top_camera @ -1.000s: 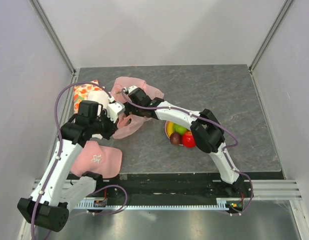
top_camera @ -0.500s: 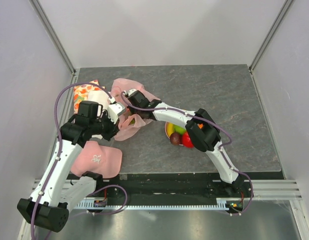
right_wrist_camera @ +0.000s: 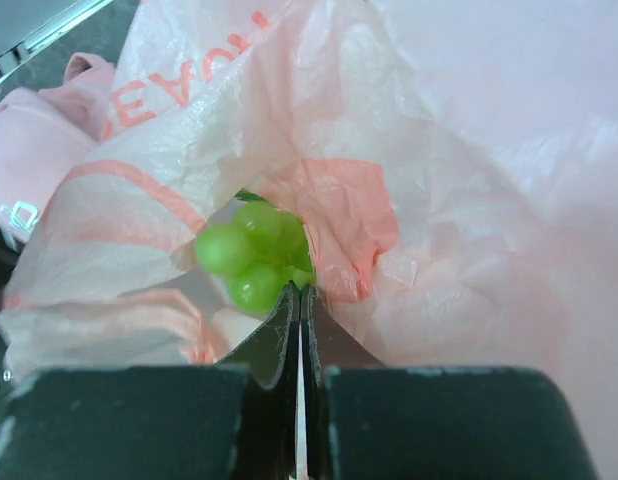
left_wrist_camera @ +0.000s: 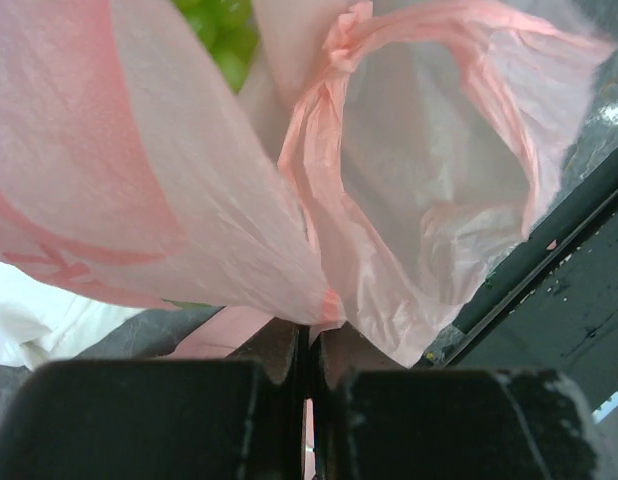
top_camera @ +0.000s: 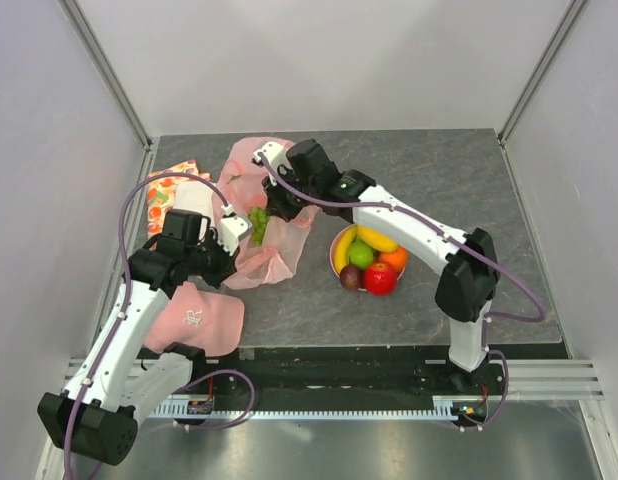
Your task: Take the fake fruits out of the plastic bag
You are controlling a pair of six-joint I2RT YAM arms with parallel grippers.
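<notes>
The pale-pink plastic bag (top_camera: 261,258) lies crumpled left of centre. My left gripper (top_camera: 237,232) is shut on its edge, and the film (left_wrist_camera: 189,200) is pinched between the jaws. My right gripper (top_camera: 266,210) reaches in from the right. It is shut beside a bunch of green grapes (right_wrist_camera: 244,255) at the bag's opening (right_wrist_camera: 469,150). The grapes (top_camera: 257,222) show inside the open bag. Right of the bag lie a banana (top_camera: 374,238), a green apple (top_camera: 361,255), an orange (top_camera: 394,258), a red apple (top_camera: 379,278) and a dark plum (top_camera: 350,277).
A pink cloth with a logo (top_camera: 194,318) lies near the left arm's base. A fruit-printed cloth (top_camera: 164,190) sits at the far left beside a white object (top_camera: 194,192). White walls close in the mat on three sides.
My right gripper has gone from open to shut and risen, and the green grapes now show inside the open bag. The right elbow swung right. The left gripper kept its hold.
</notes>
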